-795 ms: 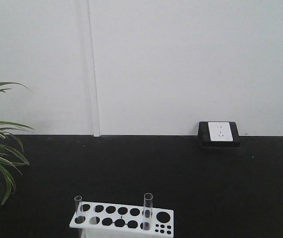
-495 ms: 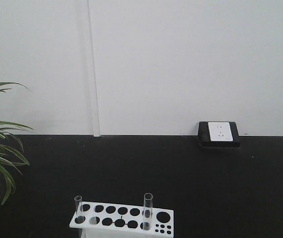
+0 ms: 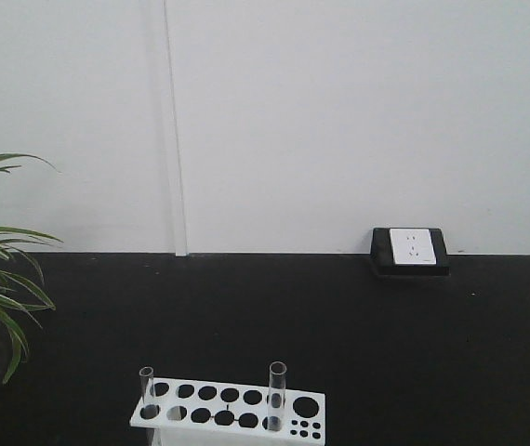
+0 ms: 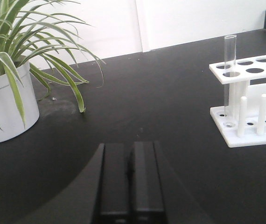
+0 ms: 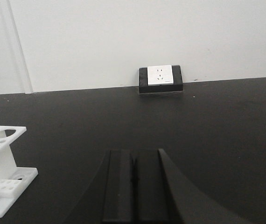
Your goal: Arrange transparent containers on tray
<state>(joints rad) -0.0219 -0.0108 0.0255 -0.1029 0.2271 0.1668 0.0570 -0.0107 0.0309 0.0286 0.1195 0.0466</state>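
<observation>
Two clear glass test tubes stand upright in a white rack with round holes: one tube at its left end, a taller one toward its right. The left wrist view shows the left tube in the rack, ahead and to the right of my left gripper, which is shut with nothing in it. My right gripper is also shut on nothing, with the rack's end at its left. The yellow tray is out of view.
A potted spider plant in a white pot stands at the left on the black table. A white socket in a black block sits against the far white wall. The rack's base carries white pegs.
</observation>
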